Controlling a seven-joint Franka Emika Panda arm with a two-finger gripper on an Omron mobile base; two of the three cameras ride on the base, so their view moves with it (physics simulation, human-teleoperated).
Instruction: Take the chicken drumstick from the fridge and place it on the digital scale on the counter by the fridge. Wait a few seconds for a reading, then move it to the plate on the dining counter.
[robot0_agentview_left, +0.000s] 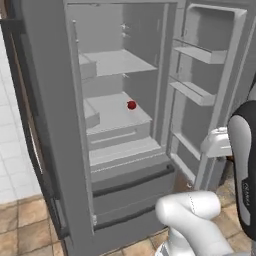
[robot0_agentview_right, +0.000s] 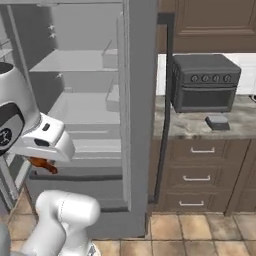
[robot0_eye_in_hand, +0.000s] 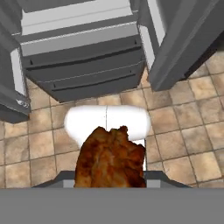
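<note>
The gripper (robot0_agentview_right: 42, 159) is closed on the chicken drumstick (robot0_eye_in_hand: 110, 158), held outside the open fridge (robot0_agentview_left: 50, 100) above the floor tiles; in the hand view it sits between the fingertips, and its long axis seems to run across the fingers; the digital scale (robot0_agentview_right: 217, 122) sits on the counter (robot0_agentview_right: 195, 127), well off to the right past the fridge door, before the toaster oven (robot0_agentview_right: 205, 82); 1 small red item (robot0_agentview_left: 131, 105) lies on a shelf.

My arm (robot0_agentview_left: 192, 212) reads as glossy white, rounded tubular links. One upper link (robot0_agentview_left: 245, 165) has a dark grey-black shell with faint pale lettering. The hand housing (robot0_agentview_right: 45, 137) is boxy white, with small dark slots.
</note>
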